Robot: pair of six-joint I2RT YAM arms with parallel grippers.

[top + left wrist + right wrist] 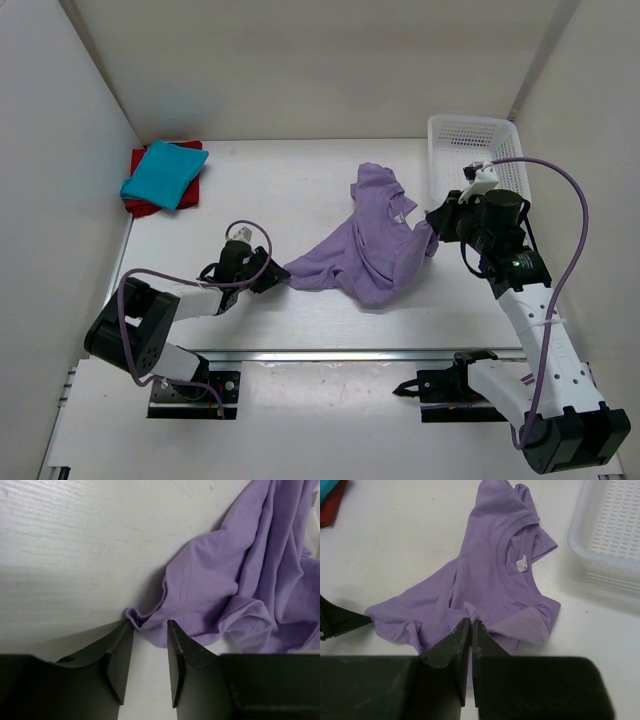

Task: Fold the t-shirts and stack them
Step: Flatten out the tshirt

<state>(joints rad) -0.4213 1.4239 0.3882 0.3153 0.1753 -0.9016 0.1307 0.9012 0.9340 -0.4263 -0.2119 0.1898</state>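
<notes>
Top external view: lavender shirt [375, 240] lies crumpled mid-table, collar toward the far side, between my two hands. Teal shirt [163, 172] is folded and sits on the red shirt [141, 208], both in the far-left corner of the table [300, 180]. White lattice basket [470, 140] at far right, well apart from that stack. My left hand [272, 278] is low at the lavender shirt's near-left corner. My right hand [434, 225] is at its right edge, near the basket. From up here I cannot tell whether either hand is released or clenched.

Left wrist view answers that for this side: fingers [120, 650] apart, bare table showing in the gap, hand released. The shirt's rolled hem corner lies right at the fingertips, across the mouth of the gap, not pinched.

Right wrist view: fingers pressed nearly together with only a thin slit between them, clenched on a small peak of lavender cloth that rises at the tips. This view shows the round collar with a white label [521, 564] inside it, and a sleeve folded over just beside the grip. It also catches the basket's corner at upper right, slivers of red and teal at the upper-left edge, and my left hand's dark finger at the shirt's near-left corner.
</notes>
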